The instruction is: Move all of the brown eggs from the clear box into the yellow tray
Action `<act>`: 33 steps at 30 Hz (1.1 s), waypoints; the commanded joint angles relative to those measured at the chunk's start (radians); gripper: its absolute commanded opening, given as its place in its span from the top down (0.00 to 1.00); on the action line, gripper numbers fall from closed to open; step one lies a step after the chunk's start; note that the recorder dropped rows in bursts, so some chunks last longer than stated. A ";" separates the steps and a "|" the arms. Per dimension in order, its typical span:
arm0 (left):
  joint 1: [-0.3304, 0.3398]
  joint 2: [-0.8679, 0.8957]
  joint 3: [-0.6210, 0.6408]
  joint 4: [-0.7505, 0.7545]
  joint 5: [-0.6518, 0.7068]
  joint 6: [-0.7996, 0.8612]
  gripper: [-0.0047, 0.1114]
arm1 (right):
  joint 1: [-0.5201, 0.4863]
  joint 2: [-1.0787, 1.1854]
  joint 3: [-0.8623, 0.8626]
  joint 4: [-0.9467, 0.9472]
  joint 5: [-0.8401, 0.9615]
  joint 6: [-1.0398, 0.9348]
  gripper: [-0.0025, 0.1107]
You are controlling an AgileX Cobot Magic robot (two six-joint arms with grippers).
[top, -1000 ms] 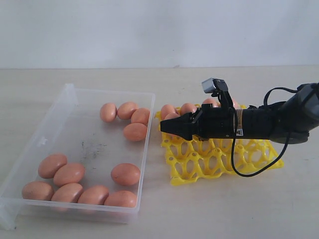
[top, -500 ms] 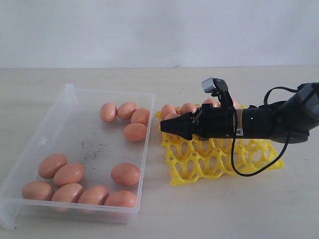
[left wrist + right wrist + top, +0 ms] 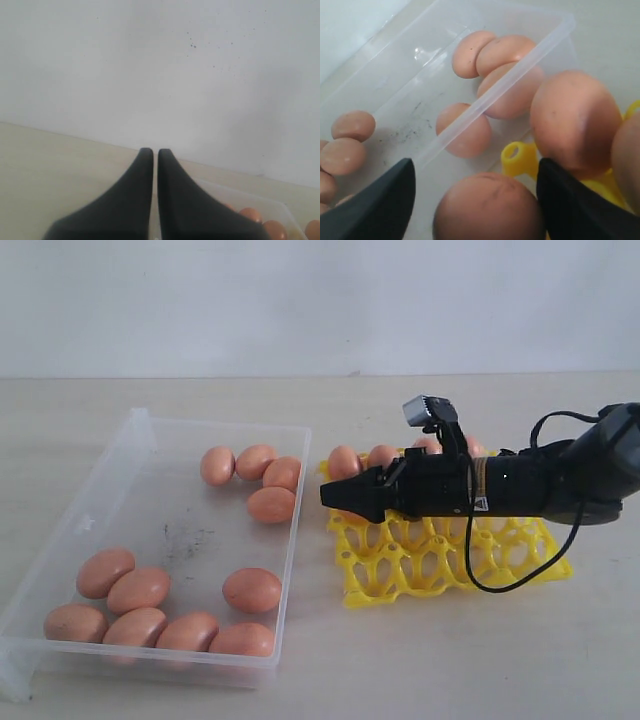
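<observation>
R end effector (image 3: 330, 494) hangs over the yellow tray (image 3: 400, 578), at the tray's side next to the clear box (image 3: 170, 490). Its jaws stand wide and hold nothing, w/ one egg (image 3: 487, 210) low between them. Other brown eggs (image 3: 345, 461) sit in the tray's far row. Eleven eggs lie in the box: four at far side, seven at near side. L end effector (image 3: 155, 152): narrow, almost closed, empty.
</observation>
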 commanded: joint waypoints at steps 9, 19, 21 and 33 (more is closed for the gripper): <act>-0.004 -0.003 -0.003 -0.005 0.000 0.006 0.93 | -0.003 -0.117 0.000 0.002 0.134 0.007 0.41; -0.004 -0.003 -0.003 -0.005 0.000 0.006 0.93 | -0.003 -0.166 0.000 0.053 0.162 -0.003 0.41; -0.004 -0.003 -0.003 -0.005 0.000 0.006 0.93 | -0.003 -0.180 0.000 0.019 0.111 0.032 0.41; -0.004 -0.003 -0.003 -0.005 0.000 0.006 0.93 | -0.003 -0.286 0.000 -0.494 0.229 0.313 0.98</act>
